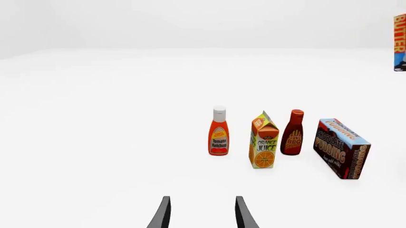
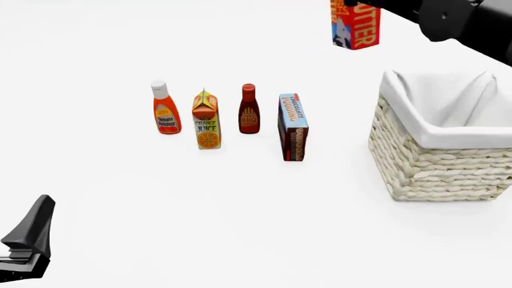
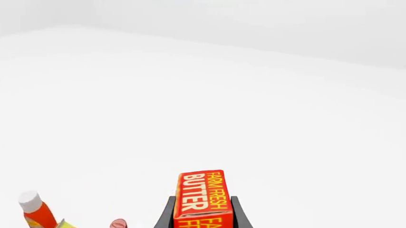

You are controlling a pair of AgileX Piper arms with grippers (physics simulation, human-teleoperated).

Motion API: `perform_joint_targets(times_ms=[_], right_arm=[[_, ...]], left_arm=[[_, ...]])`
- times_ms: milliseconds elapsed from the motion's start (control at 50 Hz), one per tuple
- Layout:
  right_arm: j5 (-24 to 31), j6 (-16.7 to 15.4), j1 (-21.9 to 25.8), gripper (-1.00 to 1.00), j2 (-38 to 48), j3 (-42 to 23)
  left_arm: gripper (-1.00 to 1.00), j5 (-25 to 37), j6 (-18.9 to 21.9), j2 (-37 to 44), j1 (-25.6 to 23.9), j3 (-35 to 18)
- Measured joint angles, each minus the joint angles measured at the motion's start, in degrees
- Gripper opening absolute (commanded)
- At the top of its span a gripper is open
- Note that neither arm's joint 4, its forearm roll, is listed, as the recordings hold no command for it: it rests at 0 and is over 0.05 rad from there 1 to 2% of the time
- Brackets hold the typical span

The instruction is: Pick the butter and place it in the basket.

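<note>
The red butter [image 2: 355, 25] box hangs high in the air at the top of the front view, left of and above the basket [image 2: 440, 162]. My right gripper [image 3: 203, 211] is shut on it, its dark fingers [image 3: 166, 213] pressing both sides of the butter [image 3: 203, 197]. A sliver of the butter [image 1: 400, 42] shows at the edge of the left wrist view. The wicker basket with its white cloth lining stands at the right of the table. My left gripper [image 1: 201, 213] is open and holds nothing, low at the near left [image 2: 28, 240].
A row of groceries stands mid-table: ketchup bottle [image 2: 165, 108], orange juice carton [image 2: 206, 120], BBQ sauce bottle [image 2: 249, 109] and chocolate pudding box [image 2: 293, 126]. The right arm [image 2: 464, 24] reaches in above the basket.
</note>
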Motion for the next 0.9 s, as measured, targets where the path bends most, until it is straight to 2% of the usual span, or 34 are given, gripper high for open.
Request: perform_joint_targets(times_ms=[900], right_arm=[[-1.6, 1.3, -10.0, -1.00, 1.8, -0.3]], left_arm=[[1.00, 0.0, 0.0, 0.0, 0.0, 0.0]])
